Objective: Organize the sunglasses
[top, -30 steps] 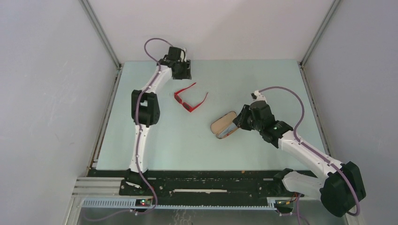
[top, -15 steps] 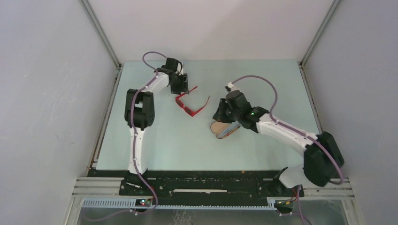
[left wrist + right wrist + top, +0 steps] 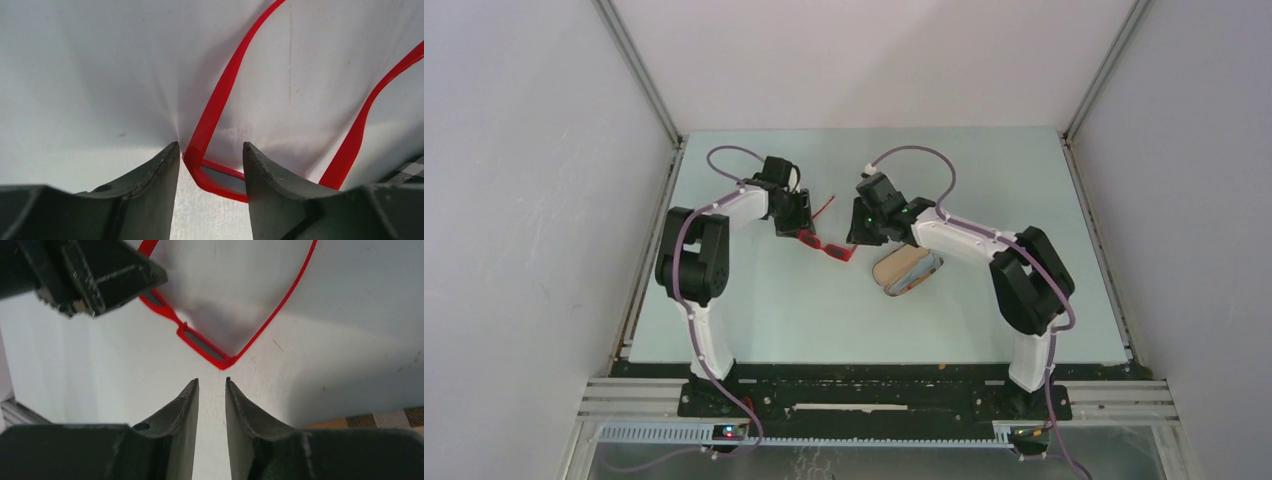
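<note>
So, left hand (image 3: 210, 150) half-open astride one sunglasses (image 3: 220, 179) corner, possibly touching; right hand (image 3: 211, 382) barely open, empty, by the other. Its nudge could skid them out.

you find nothing to read here — no lettering, label, brand or number shows on the sunglasses (image 3: 827, 245), on the plaid case (image 3: 907, 270) or on the table (image 3: 774, 320) — in any of the three views.
</note>
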`<state>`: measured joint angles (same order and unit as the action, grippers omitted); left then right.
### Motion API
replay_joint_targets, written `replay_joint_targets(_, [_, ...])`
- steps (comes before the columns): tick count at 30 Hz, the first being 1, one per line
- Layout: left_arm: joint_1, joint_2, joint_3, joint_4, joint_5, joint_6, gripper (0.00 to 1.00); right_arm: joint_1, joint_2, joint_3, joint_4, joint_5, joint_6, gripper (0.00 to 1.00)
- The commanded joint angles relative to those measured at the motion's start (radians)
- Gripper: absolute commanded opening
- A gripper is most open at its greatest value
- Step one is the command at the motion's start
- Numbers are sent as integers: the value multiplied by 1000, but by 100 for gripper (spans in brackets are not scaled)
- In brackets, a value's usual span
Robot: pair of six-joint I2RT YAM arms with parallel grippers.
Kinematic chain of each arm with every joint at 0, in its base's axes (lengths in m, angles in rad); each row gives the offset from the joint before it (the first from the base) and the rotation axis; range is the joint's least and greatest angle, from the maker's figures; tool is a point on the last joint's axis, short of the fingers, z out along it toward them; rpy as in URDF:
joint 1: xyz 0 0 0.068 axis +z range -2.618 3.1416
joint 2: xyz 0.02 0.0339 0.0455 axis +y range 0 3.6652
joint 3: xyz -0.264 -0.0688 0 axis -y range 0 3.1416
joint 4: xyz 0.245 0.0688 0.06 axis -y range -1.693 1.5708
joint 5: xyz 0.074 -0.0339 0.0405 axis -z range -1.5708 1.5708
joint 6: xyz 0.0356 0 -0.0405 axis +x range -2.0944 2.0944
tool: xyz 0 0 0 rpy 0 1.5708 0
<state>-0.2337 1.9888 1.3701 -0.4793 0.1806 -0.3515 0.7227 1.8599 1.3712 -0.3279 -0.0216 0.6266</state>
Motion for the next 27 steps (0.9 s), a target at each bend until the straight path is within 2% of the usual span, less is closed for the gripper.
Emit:
replay_joint_targets(1, [-16, -94, -57, 36, -51, -37, 54, 27, 66, 117, -92, 96, 31, 35])
replay_joint_targets(5, [-50, -145, -86, 45, -69, -62, 54, 35, 118, 196, -174, 211, 60, 44])
replay_joint_targets(9, [-74, -190, -119, 53, -116, -85, 54, 38, 167, 252, -229, 290, 70, 45])
replay_joint_targets(13, [-76, -203, -141, 68, -110, -117, 54, 40, 246, 352, -353, 374, 133, 44])
replay_joint_targets(17, [-75, -208, -151, 68, -98, -156, 57, 34, 272, 364, -373, 388, 153, 44])
replay_joint_targets(21, [-76, -229, -181, 82, -147, -213, 64, 23, 286, 370, -380, 374, 161, 44])
replay_joint_targets(27, [-78, -273, -253, 131, -208, -314, 59, 11, 298, 340, -340, 310, 145, 43])
